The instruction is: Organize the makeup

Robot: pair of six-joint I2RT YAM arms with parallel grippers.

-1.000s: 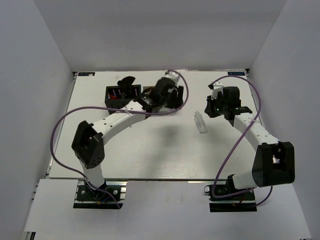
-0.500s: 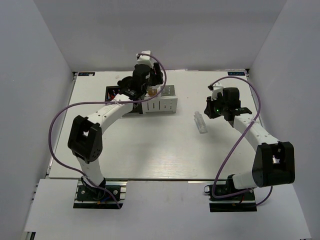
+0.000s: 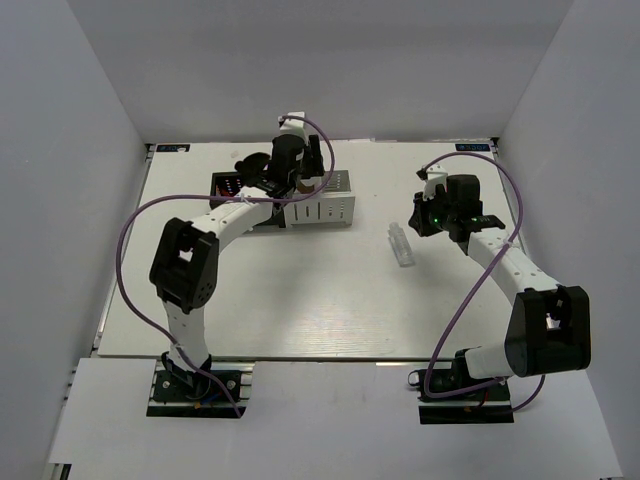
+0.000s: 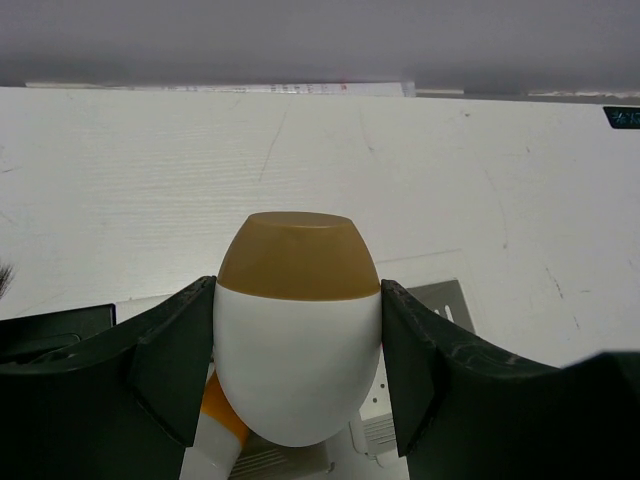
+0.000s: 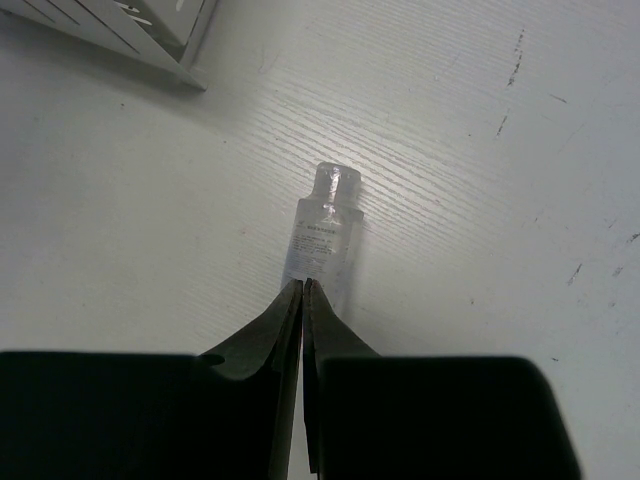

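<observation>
A white egg-shaped sponge (image 4: 298,340) with a tan top is clamped between the dark fingers of my left gripper (image 4: 298,300), which is shut on it. It hangs over the white box (image 3: 328,209) at the back of the table. An orange tube with a white cap (image 4: 220,425) lies just below the sponge. A small clear bottle (image 3: 401,245) lies flat on the table right of the box. My right gripper (image 5: 303,284) is shut and empty, with its tips well above the table, to the right of the bottle (image 5: 322,235). Red pencils (image 3: 235,186) and black brushes (image 3: 254,161) stand in the black box (image 3: 243,203).
The black box and the white box stand side by side at the back left. A corner of the white box (image 5: 130,25) shows in the right wrist view. Grey walls close in the table on three sides.
My left arm has swung left and back with the sponge, from the right end of the white box to its left part. The right arm and the bottle have not moved.
</observation>
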